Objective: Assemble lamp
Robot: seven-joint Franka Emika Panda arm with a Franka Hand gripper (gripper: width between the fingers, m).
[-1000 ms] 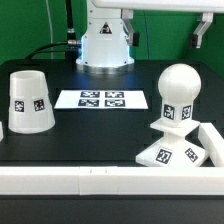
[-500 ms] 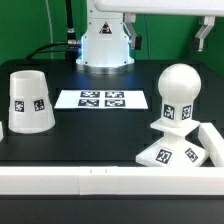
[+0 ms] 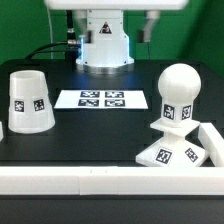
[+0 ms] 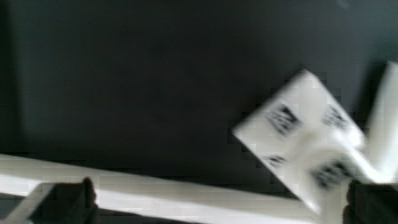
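The tapered white shade stands at the exterior view's left. The round-headed bulb stands upright at the right. The flat square base lies beneath the bulb, by the white front wall. The base also shows, blurred, in the wrist view. My gripper is high above the table. Its two dark fingertips stand far apart with nothing between them. In the exterior view mostly white arm parts show at the top edge.
The marker board lies flat at mid-table between shade and bulb. The robot's white pedestal stands behind it. A low white wall runs along the front edge and shows in the wrist view.
The arm parts at the top of the exterior view have shifted toward that view's left. Shade, bulb and base have not moved.
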